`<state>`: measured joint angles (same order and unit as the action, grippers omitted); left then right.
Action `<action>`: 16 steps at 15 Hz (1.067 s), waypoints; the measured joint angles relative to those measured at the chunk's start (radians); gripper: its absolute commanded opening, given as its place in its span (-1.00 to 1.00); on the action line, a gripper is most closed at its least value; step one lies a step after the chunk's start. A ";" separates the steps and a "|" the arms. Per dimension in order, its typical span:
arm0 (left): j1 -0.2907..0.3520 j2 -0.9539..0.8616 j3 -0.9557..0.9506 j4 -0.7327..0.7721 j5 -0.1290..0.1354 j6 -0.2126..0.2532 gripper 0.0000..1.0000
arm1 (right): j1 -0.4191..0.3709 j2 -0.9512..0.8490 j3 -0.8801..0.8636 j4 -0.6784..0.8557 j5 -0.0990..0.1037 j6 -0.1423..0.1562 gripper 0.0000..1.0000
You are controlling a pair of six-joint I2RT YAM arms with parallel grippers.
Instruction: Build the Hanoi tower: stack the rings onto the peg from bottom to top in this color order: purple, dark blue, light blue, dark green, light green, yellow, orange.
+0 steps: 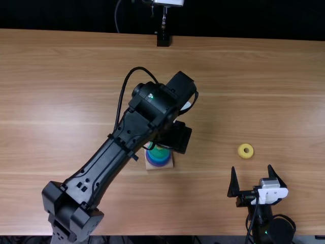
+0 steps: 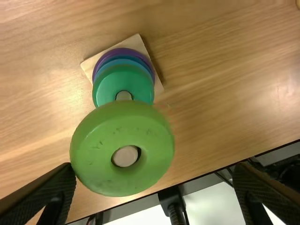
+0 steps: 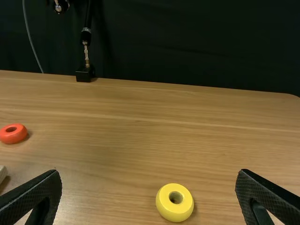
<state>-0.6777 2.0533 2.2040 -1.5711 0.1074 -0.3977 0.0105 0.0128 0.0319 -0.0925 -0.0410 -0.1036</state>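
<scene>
Jaws stood spread on both: left gripper (image 1: 176, 137) at the light green ring (image 2: 121, 180), right gripper (image 1: 252, 170) near the yellow ring (image 3: 173, 212).

Left arm (image 1: 112, 158) extended diagonally inward; right tool (image 1: 252, 169) spread wide.

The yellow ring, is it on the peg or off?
Off. The yellow ring lies on the table, away from the peg, with nothing through its hole.

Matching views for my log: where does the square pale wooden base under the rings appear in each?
Top view: square pale wooden base, just below centre.
Left wrist view: off centre, beneath stacked coloured rings.
Right wrist view: apparently its corner, at one edge.
Shared landmark: light brown wooden table.
</scene>
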 measured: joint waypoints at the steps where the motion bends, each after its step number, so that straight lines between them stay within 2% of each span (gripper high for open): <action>1: 0.006 0.000 0.000 0.000 0.000 0.000 1.00 | 0.000 0.000 0.000 0.000 0.000 0.001 1.00; 4: 0.025 0.000 0.000 0.001 0.004 0.001 1.00 | 0.000 0.000 0.000 0.000 0.000 0.000 1.00; 7: 0.077 -0.009 0.000 0.002 0.003 0.001 1.00 | 0.000 0.000 0.000 0.000 0.000 0.000 1.00; 9: 0.125 -0.089 -0.052 0.032 0.004 0.000 1.00 | 0.000 0.000 0.000 0.000 0.000 0.000 1.00; 11: 0.206 -0.276 -0.244 0.228 0.002 0.000 1.00 | 0.000 0.000 0.000 0.000 0.000 0.000 1.00; 15: 0.344 -0.639 -0.732 0.843 0.001 0.000 1.00 | 0.000 0.000 0.000 0.000 0.000 0.000 1.00; 16: 0.401 -0.742 -0.869 0.971 -0.001 0.001 1.00 | 0.000 0.000 0.000 0.000 0.000 0.001 1.00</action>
<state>-0.2768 1.3109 1.3346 -0.5999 0.1066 -0.3969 0.0101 0.0128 0.0319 -0.0929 -0.0410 -0.1028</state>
